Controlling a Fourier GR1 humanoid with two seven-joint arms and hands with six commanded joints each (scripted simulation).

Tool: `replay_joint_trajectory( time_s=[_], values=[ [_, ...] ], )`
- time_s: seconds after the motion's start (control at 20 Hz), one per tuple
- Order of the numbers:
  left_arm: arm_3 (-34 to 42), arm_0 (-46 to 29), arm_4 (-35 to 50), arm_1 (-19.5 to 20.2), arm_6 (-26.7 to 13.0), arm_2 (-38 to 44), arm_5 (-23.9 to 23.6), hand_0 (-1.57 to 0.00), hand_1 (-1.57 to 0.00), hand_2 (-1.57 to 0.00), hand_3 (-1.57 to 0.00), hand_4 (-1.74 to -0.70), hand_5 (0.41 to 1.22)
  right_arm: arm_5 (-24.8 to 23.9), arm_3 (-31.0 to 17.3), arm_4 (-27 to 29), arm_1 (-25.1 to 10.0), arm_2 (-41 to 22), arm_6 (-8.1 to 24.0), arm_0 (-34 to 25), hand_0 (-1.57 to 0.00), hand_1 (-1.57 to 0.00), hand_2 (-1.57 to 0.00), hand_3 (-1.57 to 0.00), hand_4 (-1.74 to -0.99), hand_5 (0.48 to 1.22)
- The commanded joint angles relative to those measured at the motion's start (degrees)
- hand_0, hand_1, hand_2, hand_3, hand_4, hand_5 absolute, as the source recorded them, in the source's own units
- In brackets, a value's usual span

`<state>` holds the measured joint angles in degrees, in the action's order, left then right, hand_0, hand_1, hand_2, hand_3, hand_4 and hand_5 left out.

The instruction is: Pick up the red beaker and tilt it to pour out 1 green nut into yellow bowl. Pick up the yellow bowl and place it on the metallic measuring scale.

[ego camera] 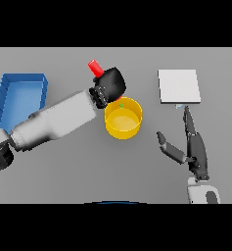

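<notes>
My left hand is curled round the red beaker, whose red end sticks out up and to the left of the fist. The beaker is tilted over the far rim of the yellow bowl. A small green nut shows just inside that rim, below the hand. The metallic measuring scale lies flat at the right back, apart from the bowl. My right hand rests open near the scale's front edge, fingers straight and thumb spread to the left.
A blue bin stands at the left edge of the grey table, beside my left forearm.
</notes>
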<state>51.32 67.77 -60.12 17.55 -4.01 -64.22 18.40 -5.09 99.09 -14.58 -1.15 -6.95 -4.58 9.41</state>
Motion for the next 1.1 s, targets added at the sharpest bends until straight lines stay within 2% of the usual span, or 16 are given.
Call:
replay_joint_trajectory(
  time_s=[0.0,0.15,0.45,0.5,0.6,0.7,0.75,0.8,0.85,0.95,1.0,1.05],
  values=[
    [-0.85,0.91,-0.65,-0.23,0.63,-1.03,0.13,-1.57,-1.57,-1.57,-1.56,-1.74,1.221,-0.13,-0.43,-0.26,0.15,-0.13,0.0,0.17,0.0,0.0,0.0,0.0,-1.27,0.588],
    [-2.83,3.17,-1.91,-0.95,1.74,-4.18,2.56,-1.57,-1.57,-1.57,-1.57,-1.74,1.221,-1.23,0.02,-2.02,0.46,-0.8,-0.1,0.37,0.0,0.0,0.0,0.0,-1.236,0.582],
    [-3.32,6.83,-4.71,-0.69,5.58,-10.15,1.01,-1.57,-1.57,-1.57,-1.57,-1.73,1.221,-0.82,-0.35,-1.62,0.24,-0.71,-1.38,-0.18,0.0,0.0,0.0,0.0,-1.21,0.592],
    [-3.2,7.53,-4.97,-0.61,6.0,-10.86,1.07,-1.57,-1.57,-1.57,-1.57,-1.73,1.221,-0.97,-0.58,-1.72,0.25,-0.57,-0.74,-0.59,0.0,0.0,0.0,0.0,-1.209,0.593],
    [-4.26,9.52,-4.85,-0.92,6.93,-11.4,1.37,-1.57,-1.57,-1.57,-1.57,-1.73,1.221,-1.14,-1.03,-2.28,0.16,-0.71,-0.55,-0.69,0.0,0.0,0.0,0.0,-1.207,0.594],
    [-4.68,12.0,-3.53,0.07,7.92,-10.27,1.64,-1.57,-1.57,-1.57,-1.57,-1.73,1.221,-1.26,-0.16,-2.83,0.34,-1.33,-1.68,0.91,0.0,0.0,0.0,0.0,-1.206,0.592],
    [-5.32,13.76,-3.13,0.94,8.13,-9.44,0.67,-1.57,-1.57,-1.57,-1.57,-1.73,1.221,-1.45,-0.78,-2.87,0.5,-1.19,-1.14,0.12,0.0,0.0,0.0,0.0,-1.209,0.592],
    [-6.47,15.31,-2.7,1.53,7.89,-8.48,-0.63,-1.57,-1.57,-1.57,-1.49,-1.73,1.221,-1.66,-1.01,-2.88,0.22,-0.81,-0.95,-0.45,0.0,0.0,0.0,0.0,-1.203,0.592],
    [-7.47,16.71,-1.96,2.24,8.15,-7.58,-0.93,-1.57,-1.57,-1.4,-1.51,-1.68,1.221,-1.57,-0.96,-2.54,-0.1,-0.49,-1.48,-0.4,0.0,0.0,0.0,0.0,-1.201,0.592],
    [-9.91,20.34,0.26,3.68,9.05,-4.83,-2.55,-1.57,-1.57,-1.46,-1.04,-1.7,1.221,-1.09,-0.9,-2.12,0.02,-0.71,-1.91,-0.44,0.0,0.0,0.0,0.0,-1.186,0.596],
    [-10.97,21.73,1.28,4.72,9.62,-3.74,-3.45,-1.57,-1.57,-1.48,-1.15,-1.7,1.221,-0.76,-0.56,-1.64,0.28,-0.85,-1.78,-0.38,0.0,0.0,0.0,0.0,-1.183,0.596],
    [-12.37,22.59,2.66,5.64,8.54,-2.22,-3.47,-1.57,-1.57,-1.5,-1.23,-1.7,1.221,-0.61,-0.26,-1.12,0.31,-0.7,-2.32,-0.35,0.0,0.0,0.0,0.0,-1.181,0.593]
  ],
)
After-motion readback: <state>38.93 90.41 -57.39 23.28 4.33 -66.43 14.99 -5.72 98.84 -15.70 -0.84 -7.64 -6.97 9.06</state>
